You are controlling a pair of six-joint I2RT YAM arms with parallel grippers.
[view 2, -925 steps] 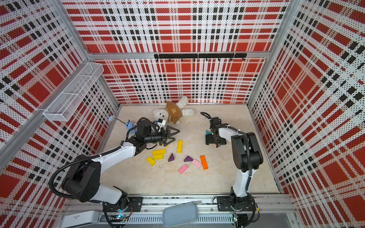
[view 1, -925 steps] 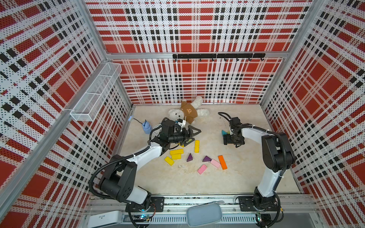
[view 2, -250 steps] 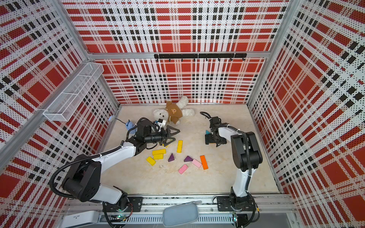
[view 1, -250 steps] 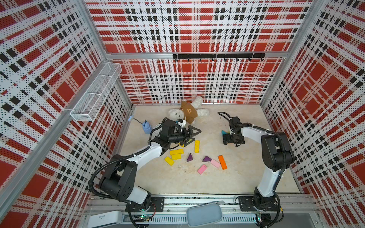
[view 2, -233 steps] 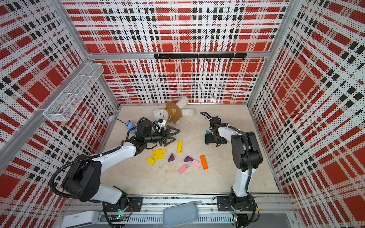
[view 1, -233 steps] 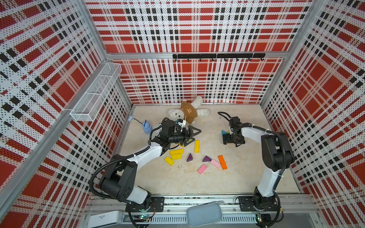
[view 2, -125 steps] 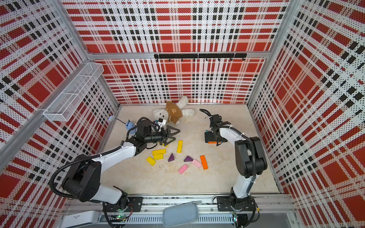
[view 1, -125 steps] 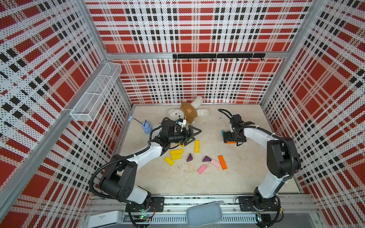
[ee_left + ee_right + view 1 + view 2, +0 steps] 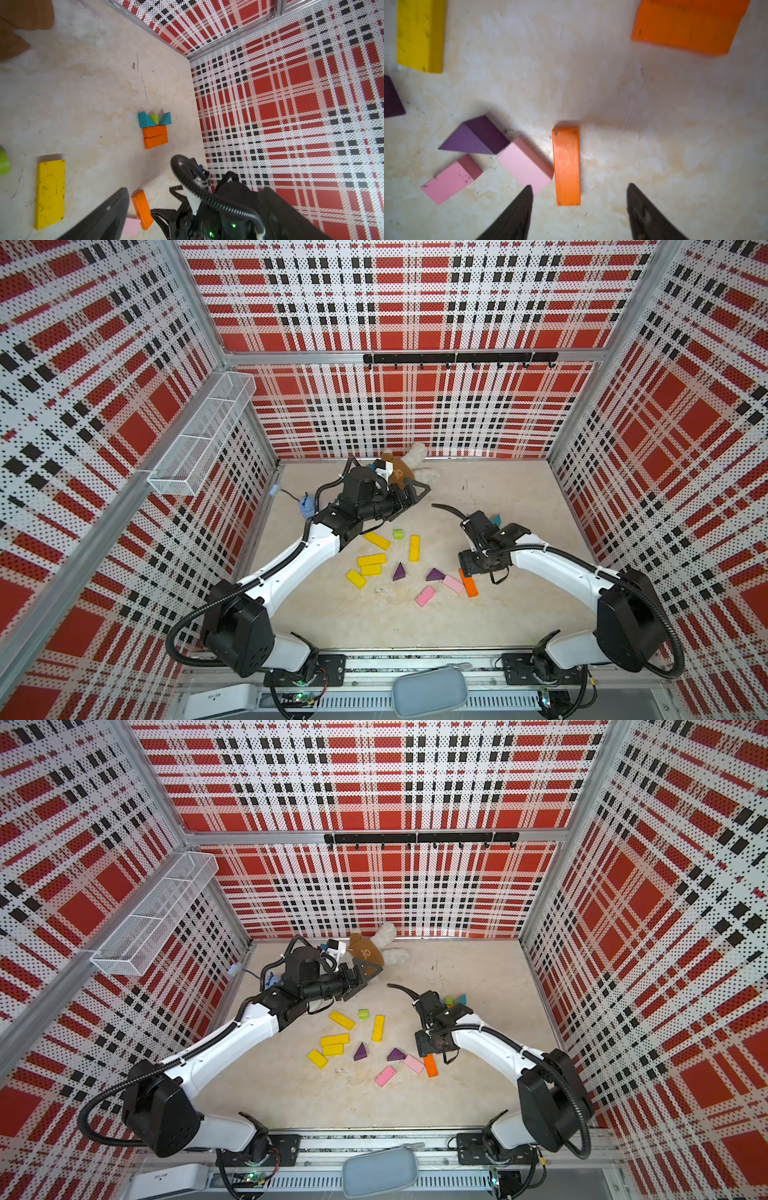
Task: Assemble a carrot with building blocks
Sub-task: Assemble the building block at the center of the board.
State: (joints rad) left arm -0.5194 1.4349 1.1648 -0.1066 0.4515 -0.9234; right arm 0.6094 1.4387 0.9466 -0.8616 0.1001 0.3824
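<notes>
Right arm has left the part-built carrot (image 9: 154,131) and swung across to the loose blocks. The right gripper (image 9: 579,185) now hangs low over the surface (image 9: 654,124). Its fingers (image 9: 521,207) stand apart with nothing between them.

The loose orange block (image 9: 566,166) lies flat just ahead of the fingertips. It is nearer one finger than the other, and its long axis points away from them. A pink block (image 9: 525,166) has a corner against the orange block's side, ahead of that nearer finger. A purple triangle (image 9: 475,137) lies beyond the pink one.

Carrot so far, from the left wrist view: two orange blocks (image 9: 155,142) laid side by side, capped by two teal triangles (image 9: 145,121) with a lime cylinder (image 9: 154,117) between them. It sits well beyond the right fingers.

Left gripper (image 9: 411,493) stays near the teddy bear (image 9: 417,456), fingers spread and empty.

Judgement: the last placement is done and this orange block is the next pick. The fingers are off-centre and need shifting over the block before they close. The touching pink corner may get nudged in the process.
</notes>
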